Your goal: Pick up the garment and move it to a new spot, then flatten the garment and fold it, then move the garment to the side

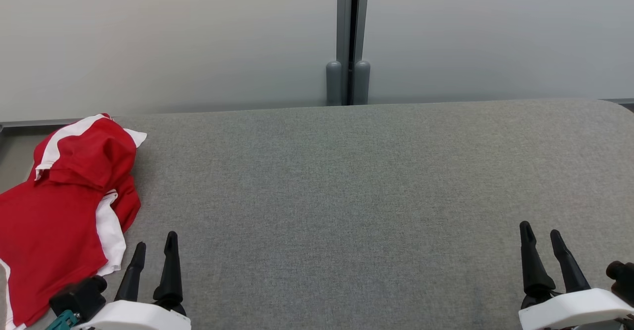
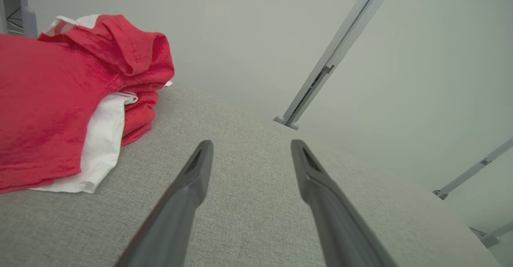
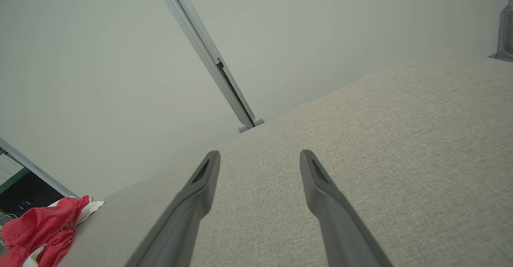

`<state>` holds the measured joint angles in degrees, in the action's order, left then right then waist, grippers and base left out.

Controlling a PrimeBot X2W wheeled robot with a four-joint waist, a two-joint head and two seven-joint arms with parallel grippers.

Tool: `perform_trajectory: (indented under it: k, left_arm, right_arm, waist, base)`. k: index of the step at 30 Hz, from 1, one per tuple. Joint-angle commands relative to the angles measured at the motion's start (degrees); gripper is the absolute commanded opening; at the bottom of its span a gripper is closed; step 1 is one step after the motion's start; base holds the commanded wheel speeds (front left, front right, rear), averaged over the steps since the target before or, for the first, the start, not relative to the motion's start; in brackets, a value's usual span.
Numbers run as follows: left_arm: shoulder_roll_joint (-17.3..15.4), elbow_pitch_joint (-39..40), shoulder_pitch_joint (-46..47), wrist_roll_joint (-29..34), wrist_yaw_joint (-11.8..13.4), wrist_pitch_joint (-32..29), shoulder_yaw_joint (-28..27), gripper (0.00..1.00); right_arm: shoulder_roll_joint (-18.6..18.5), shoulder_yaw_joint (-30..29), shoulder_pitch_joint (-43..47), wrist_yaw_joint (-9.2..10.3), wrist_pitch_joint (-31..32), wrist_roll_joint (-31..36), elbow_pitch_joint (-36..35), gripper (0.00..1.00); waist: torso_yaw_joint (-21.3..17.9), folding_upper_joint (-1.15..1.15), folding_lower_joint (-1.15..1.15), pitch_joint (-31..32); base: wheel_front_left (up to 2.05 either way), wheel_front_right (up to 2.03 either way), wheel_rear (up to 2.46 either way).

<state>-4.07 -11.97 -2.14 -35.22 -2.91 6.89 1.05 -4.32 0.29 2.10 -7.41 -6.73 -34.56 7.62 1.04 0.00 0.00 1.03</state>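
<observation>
A red garment (image 1: 64, 196) with white panels lies crumpled at the far left of the grey fabric table (image 1: 346, 196), partly hanging past its left edge. My left gripper (image 1: 156, 245) stands open at the lower left, just right of the garment's white hem and apart from it. In the left wrist view the garment (image 2: 52, 98) sits to the upper left of the open left gripper (image 2: 250, 148), nothing between its fingers. My right gripper (image 1: 540, 233) is open at the lower right, far from the cloth. From the right wrist, the garment (image 3: 44, 227) is small at the lower left, the right gripper (image 3: 260, 158) empty.
A pale wall with a grey vertical post (image 1: 349, 37) runs right behind the table's far edge. The table's rounded back right corner (image 1: 614, 104) shows at the upper right.
</observation>
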Motion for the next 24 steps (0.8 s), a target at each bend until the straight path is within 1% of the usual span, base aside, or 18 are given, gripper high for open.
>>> perform_trajectory:
  k: [1,15,24]
  left_arm:
    - [-0.6,1.5,0.0,2.2,0.4,0.6,0.3,1.00]
    - [-1.8,3.1,-2.1,11.1,1.6,2.7,1.3,1.00]
    - [-2.6,2.0,-2.8,15.7,1.1,3.8,2.2,1.00]
  right_arm:
    - [-0.6,0.0,0.1,-0.10,-0.8,2.0,-0.8,1.00]
    - [-0.5,0.4,0.6,-0.11,-2.9,10.6,-0.9,1.00]
    - [-0.4,0.1,1.0,-0.11,-4.0,14.8,-1.1,1.00]
  waist:
    - [0.0,0.00,0.00,0.0]
    - [0.1,0.00,0.00,0.2]
    - [0.3,0.00,0.00,0.4]
  base:
    - [0.00,0.00,0.00]
    - [0.00,0.00,0.00]
    - [0.00,0.00,0.00]
